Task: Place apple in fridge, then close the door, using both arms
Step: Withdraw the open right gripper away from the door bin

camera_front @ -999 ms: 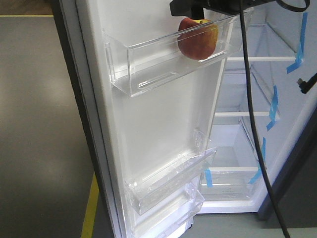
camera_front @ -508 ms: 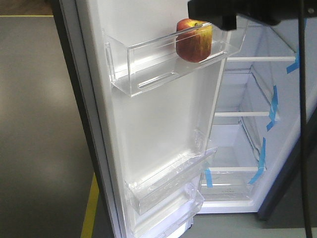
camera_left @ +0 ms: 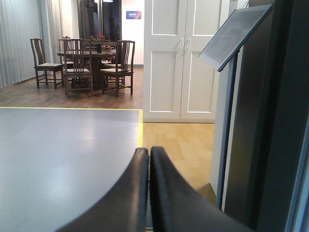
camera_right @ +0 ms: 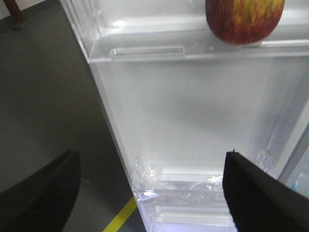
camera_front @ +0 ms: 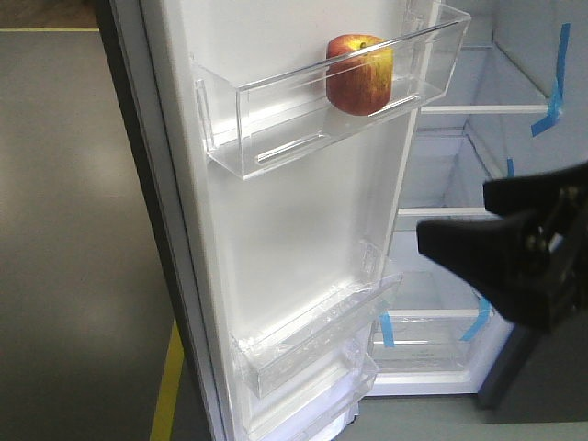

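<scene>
The red apple (camera_front: 360,75) rests in the clear top bin (camera_front: 276,115) of the open door (camera_front: 294,230), free of both grippers. The right wrist view shows the apple (camera_right: 244,21) at the top edge, above the door's white lining (camera_right: 193,111). My right gripper (camera_right: 152,159) is open and empty, below the apple. In the front view it (camera_front: 459,220) is a black shape low on the right, in front of the fridge (camera_front: 459,175) with its white shelves. My left gripper (camera_left: 148,151) is shut on nothing and faces the room.
Two lower clear bins (camera_front: 312,335) hang on the door. Blue tape strips (camera_front: 556,83) mark the shelf edges. A yellow floor line (camera_front: 168,381) runs beside the door. A slanted sign stand (camera_left: 234,34) and a dark panel (camera_left: 280,121) are right of the left gripper; chairs (camera_left: 77,63) stand far off.
My right arm has left the top bin and dropped to the lower right. The apple stays in the bin; it shifted slightly when released.
</scene>
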